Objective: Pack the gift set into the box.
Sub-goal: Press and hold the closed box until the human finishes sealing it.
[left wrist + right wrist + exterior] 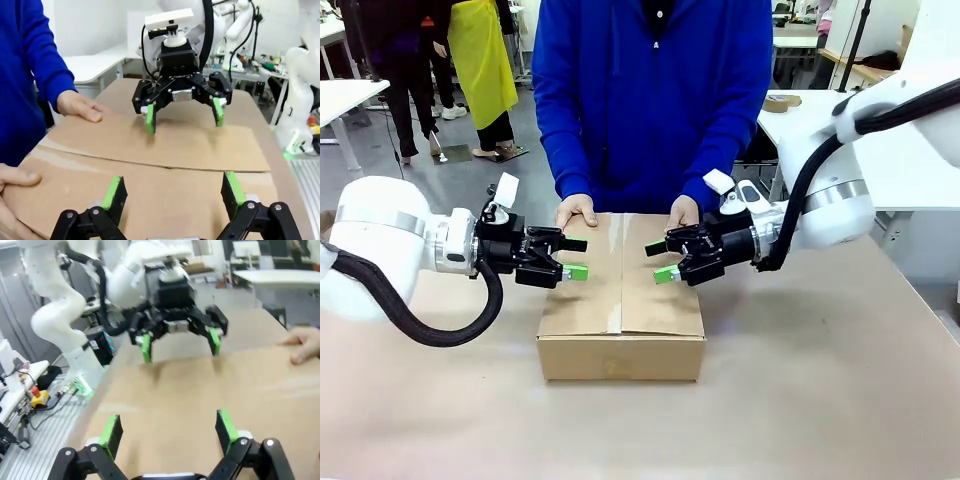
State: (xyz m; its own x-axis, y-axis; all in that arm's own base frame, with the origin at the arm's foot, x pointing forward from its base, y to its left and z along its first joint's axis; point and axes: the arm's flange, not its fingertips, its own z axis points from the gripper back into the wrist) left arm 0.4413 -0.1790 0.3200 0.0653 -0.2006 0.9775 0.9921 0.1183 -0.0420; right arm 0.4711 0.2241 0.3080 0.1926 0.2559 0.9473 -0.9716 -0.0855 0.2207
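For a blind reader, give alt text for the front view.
Closed brown cardboard carton on a table, a person's hands on its far edge. The left end effector and right end effector, both open, face each other over it.

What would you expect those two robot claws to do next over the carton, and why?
Probably ease both down to press the flaps flat, I'd judge. The box is closed, the person's hands rest on its far edge, and the left gripper and right gripper are open over its top, holding nothing.
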